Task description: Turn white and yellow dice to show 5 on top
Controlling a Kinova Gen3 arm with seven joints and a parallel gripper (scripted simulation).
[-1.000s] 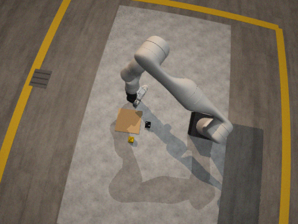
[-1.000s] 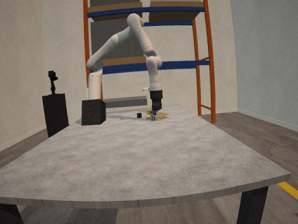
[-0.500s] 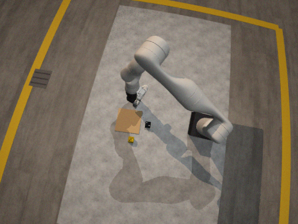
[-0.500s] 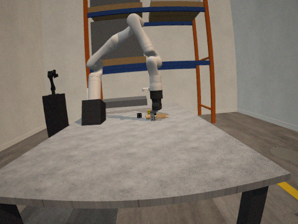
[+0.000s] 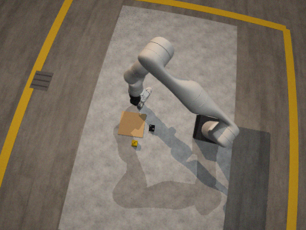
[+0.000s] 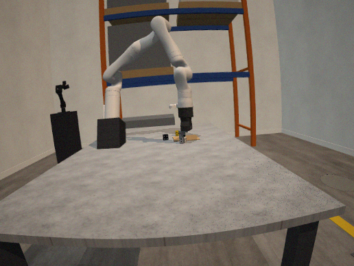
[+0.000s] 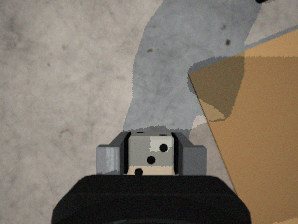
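From the top: the gripper [image 5: 139,106] [image 6: 182,134] [image 7: 151,146] is over the bench [image 5: 178,56] [image 6: 164,192] [image 7: 55,90], closer to its left long edge than its right one, just off the upper side of the orange mat [image 5: 130,123] [image 6: 193,138] [image 7: 260,150]. The jaws are too small here for me to call the gap. The black die [image 5: 152,128] [image 6: 165,137] sits just right of the mat, apart from it. The yellow die [image 5: 134,143] [image 6: 177,132] is just below the mat, so off it too. Room-wise, there's a wide stretch between the gripper and the bench's top left corner, and the left edge is well apart from the mat.

Exterior: fingers point down, with the white die [image 6: 182,140] [image 7: 151,152] at the tips, on the near side of the mat. Can't tell if it's touching the bench. Black die's off to the left, yellow one's behind. The near edge and near right corner of the bench are both well away from all of it.

Wrist: best look at the jaws. They're partway open and clamped on the white die, a pad against each side, and I count three pips on the face toward the camera. The mat's nearest corner and edge are just to the right, not touching the right-hand finger as far as I can see.

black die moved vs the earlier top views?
No. In the top view the black die sits in the same place beside the mat, same gap.
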